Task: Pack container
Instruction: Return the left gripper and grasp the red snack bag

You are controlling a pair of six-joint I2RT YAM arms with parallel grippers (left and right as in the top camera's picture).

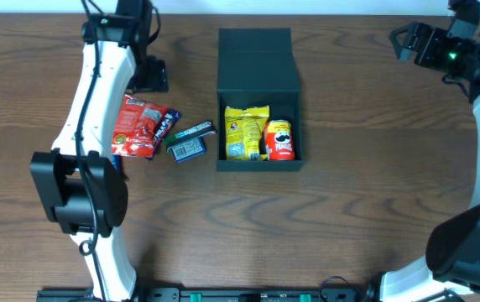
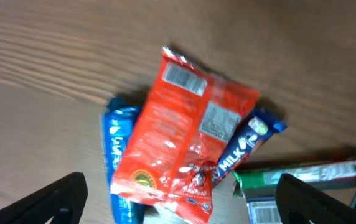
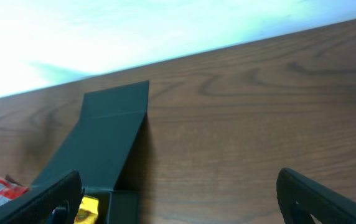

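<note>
Pointing of container: the container lies open side up, with its lid flap folded back toward the far edge. With the flap out, its long axis runs near to far.
Place of container: it sits around the middle of the counter, right of the loose snacks and between the two arms.
Inside container: a yellow bag on the left and a red can on the right lie side by side against the near wall, printed faces up.
Loose snacks: a red pack overlaps a dark blue milk bar. Just right of these lie a green bar and a small blue pack.
Left fingers: the left fingers are spread wide with nothing between them, hanging over the red pack.
Right fingers: the right fingers are spread wide and empty at the far right corner, well apart from the container.
Hidden or cut off: the right wrist view shows the flap, a sliver of the yellow bag and a corner of the red pack, and the frame edge cuts off the rest. In the left wrist view a bright blue pack is partly covered by the red pack. The print on the snacks is mostly too blurred to read.
</note>
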